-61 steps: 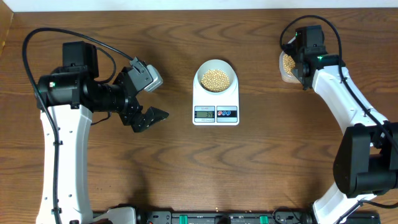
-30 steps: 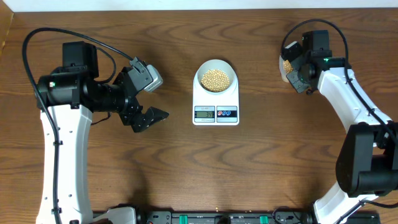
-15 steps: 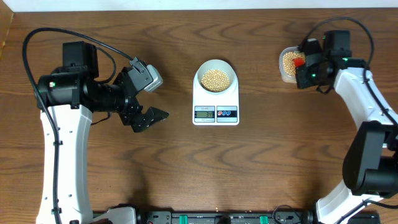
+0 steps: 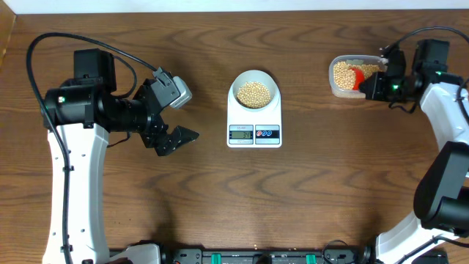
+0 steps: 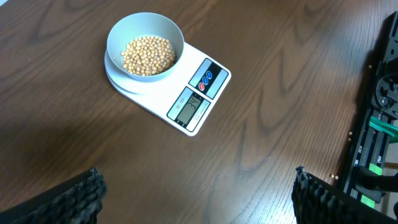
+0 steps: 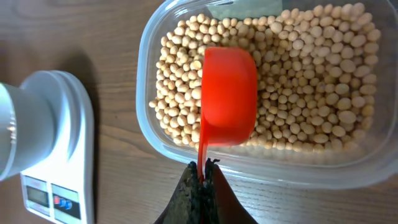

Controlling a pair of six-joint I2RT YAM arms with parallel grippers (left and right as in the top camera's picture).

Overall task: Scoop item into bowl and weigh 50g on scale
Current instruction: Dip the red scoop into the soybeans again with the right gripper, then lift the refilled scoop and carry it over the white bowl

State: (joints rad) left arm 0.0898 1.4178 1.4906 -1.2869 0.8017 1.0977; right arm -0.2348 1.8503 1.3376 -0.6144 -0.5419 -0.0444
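Observation:
The pale bowl (image 4: 254,89) holds beans (image 4: 253,93) and stands on the white scale (image 4: 254,132) at the table's centre; both also show in the left wrist view, the bowl (image 5: 145,46) on the scale (image 5: 198,99). My right gripper (image 4: 375,85) is shut on the handle of a red scoop (image 4: 356,76). The scoop (image 6: 229,96) lies turned over above the beans (image 6: 311,93) in the clear tub (image 6: 155,134). My left gripper (image 4: 176,137) is open and empty, left of the scale.
The clear plastic tub (image 4: 338,89) of beans sits at the back right. A black rack with cables (image 5: 379,124) runs along the table's front edge.
My right arm has swung out to the right, uncovering the tub. The red scoop now shows over the beans in the tub. The left arm has not moved.

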